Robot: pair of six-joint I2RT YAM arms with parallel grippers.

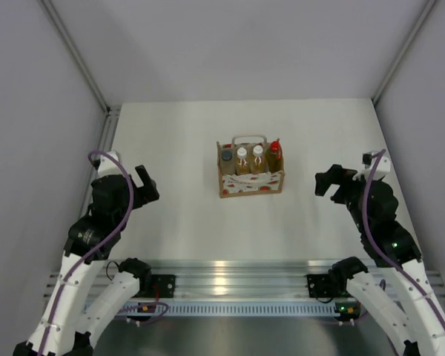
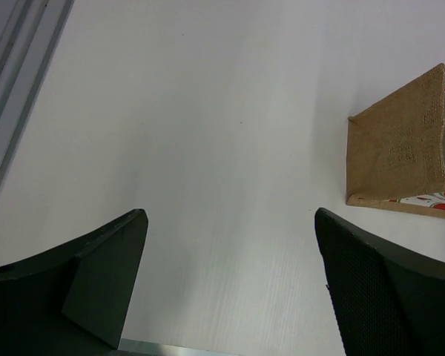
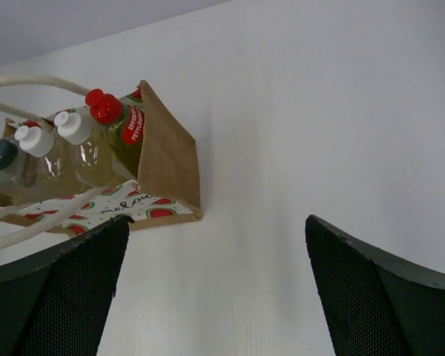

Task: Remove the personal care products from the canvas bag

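The tan canvas bag (image 1: 251, 183) stands mid-table with white loop handles and a white band with red marks. Several bottles stand in a row inside it: a dark grey cap (image 1: 226, 156) at the left, two white caps (image 1: 242, 153) in the middle, a red cap (image 1: 274, 146) at the right. The right wrist view shows the bag (image 3: 170, 159) with the red-capped bottle (image 3: 104, 106) and a white cap (image 3: 73, 126). The left wrist view shows the bag's brown end (image 2: 400, 148). My left gripper (image 1: 147, 185) and right gripper (image 1: 328, 182) are open, empty, apart from the bag.
Grey walls enclose the white table (image 1: 170, 133) on the left, the back and the right. An aluminium rail (image 1: 230, 271) with the arm bases runs along the near edge. A metal frame strip (image 2: 15, 67) lines the table's left side.
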